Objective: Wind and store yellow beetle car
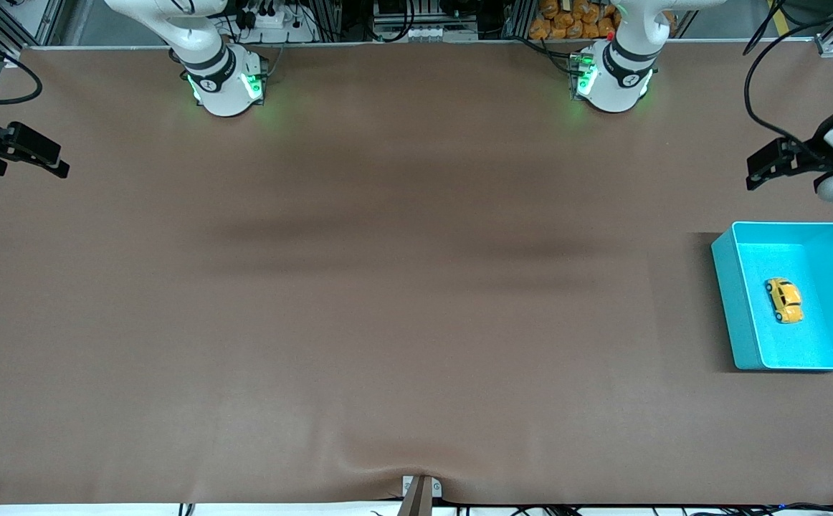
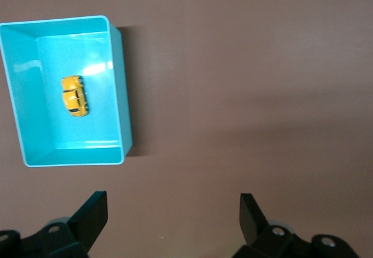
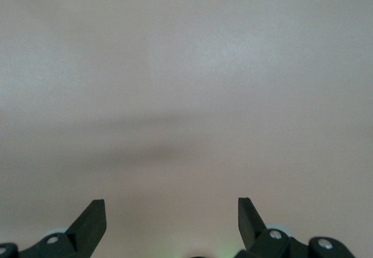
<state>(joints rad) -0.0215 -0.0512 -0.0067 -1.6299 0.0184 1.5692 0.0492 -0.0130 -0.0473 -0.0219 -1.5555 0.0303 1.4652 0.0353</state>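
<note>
The yellow beetle car [image 1: 783, 300] lies on the floor of the turquoise bin [image 1: 725, 287] at the left arm's end of the table. It also shows in the left wrist view [image 2: 74, 96], inside the bin [image 2: 122, 95]. My left gripper [image 1: 764, 166] is open and empty, up in the air over bare table beside the bin; it shows in the left wrist view [image 2: 173, 211]. My right gripper [image 1: 33, 154] is open and empty, held over the right arm's end of the table, and waits there; its wrist view [image 3: 172, 214] shows only bare table.
The brown table cover [image 1: 388, 287] lies flat at its front edge [image 1: 388, 469]. A small clamp [image 1: 420, 491] sits at the middle of that edge. Both arm bases [image 1: 226, 82] [image 1: 613, 79] stand along the back edge.
</note>
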